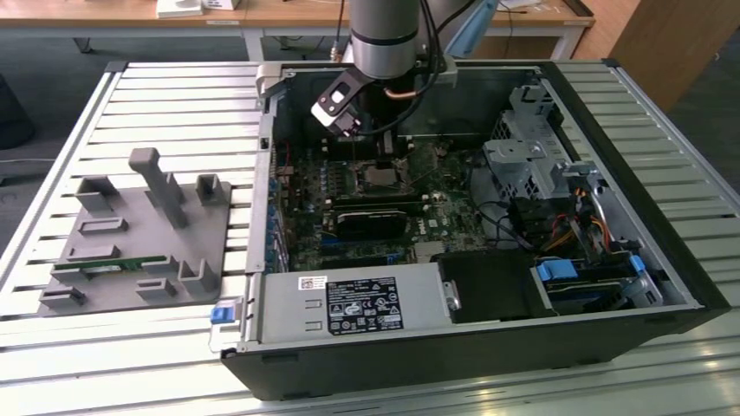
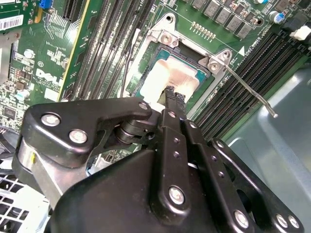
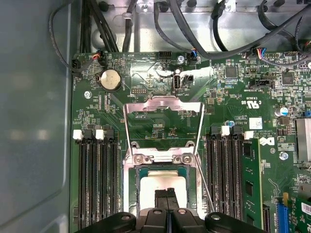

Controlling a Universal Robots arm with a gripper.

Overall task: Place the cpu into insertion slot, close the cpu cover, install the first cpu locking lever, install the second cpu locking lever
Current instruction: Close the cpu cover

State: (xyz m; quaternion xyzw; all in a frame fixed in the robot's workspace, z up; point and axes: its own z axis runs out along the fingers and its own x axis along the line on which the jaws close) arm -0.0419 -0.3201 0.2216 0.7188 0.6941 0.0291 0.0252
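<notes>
The gripper point(image 3: 167, 193), fingers point(image 3: 161, 200) closed together and holding nothing, stood tip-down directly over the cpu point(image 3: 163, 180) seated in the insertion slot point(image 3: 130, 194), while the cpu cover point(image 3: 163, 103) lay swung open beyond it, toward the motherboard's point(image 3: 121, 65) cabled edge.

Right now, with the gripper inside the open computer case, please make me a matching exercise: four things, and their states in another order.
1. pale tan square cpu
2. thin silver square cover frame
3. thin silver wire lever
4. black gripper

A. swung open
B. lying in the silver-rimmed socket
C. shut, right over the cpu
D. sticking out, unlatched

Pairs: 1-B, 2-A, 3-D, 4-C
</notes>
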